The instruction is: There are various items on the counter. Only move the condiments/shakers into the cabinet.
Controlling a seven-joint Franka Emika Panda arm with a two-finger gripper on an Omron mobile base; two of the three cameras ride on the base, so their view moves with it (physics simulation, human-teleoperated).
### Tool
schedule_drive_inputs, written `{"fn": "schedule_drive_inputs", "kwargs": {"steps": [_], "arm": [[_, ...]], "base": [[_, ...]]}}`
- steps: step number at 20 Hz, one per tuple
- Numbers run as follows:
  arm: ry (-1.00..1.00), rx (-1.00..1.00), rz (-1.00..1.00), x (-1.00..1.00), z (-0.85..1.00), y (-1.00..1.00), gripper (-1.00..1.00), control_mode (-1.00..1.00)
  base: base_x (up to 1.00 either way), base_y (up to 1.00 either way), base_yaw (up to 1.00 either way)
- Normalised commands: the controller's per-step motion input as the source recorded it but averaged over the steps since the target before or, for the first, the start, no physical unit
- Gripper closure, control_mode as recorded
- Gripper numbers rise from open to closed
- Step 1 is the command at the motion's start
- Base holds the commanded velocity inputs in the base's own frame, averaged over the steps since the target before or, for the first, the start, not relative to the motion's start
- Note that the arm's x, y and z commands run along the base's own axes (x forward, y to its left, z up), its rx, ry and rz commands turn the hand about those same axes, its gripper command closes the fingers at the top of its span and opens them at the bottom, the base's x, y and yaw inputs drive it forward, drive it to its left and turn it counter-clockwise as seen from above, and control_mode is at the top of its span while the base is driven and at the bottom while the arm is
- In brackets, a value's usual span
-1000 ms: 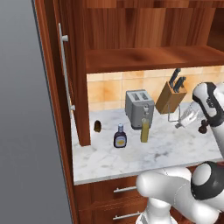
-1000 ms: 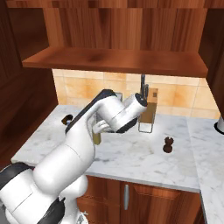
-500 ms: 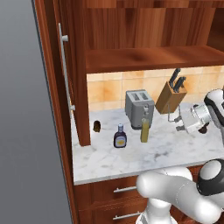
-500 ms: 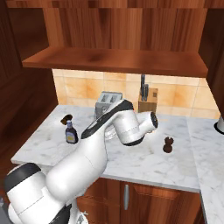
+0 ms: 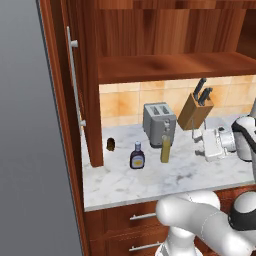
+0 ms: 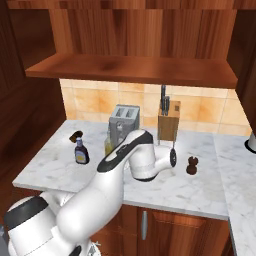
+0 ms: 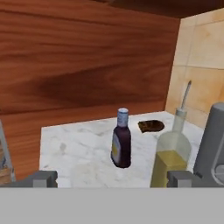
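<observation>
Plainly, the gripper (image 7: 112,178) stood wide open and empty, its two fingertips (image 7: 40,178) low at the bottom of the hand view, probably spread to take a bottle between them. Just beyond, lower right, stood the oil bottle (image 7: 171,153); at centre, the small dark bottle (image 7: 121,139). Both remained on the counter (image 5: 150,180), left of the hand in the left base view. The pepper mill (image 6: 192,165) stood centre right in the right base view, apart. The cabinet (image 5: 165,65), upper frame, hung open, presumably to receive them.
</observation>
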Motion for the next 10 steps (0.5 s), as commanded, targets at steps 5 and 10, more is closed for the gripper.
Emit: {"fn": "schedule_drive_inputs", "kwargs": {"steps": [5, 10], "arm": [[0.0, 0.0, -0.02, 0.41, -0.2, 0.14, -1.0, -1.0], [0.0, 0.06, 0.0, 0.42, -0.23, 0.08, -1.0, -1.0]], "base": [[0.0, 0.0, 0.0], [0.0, 0.0, 0.0]]}}
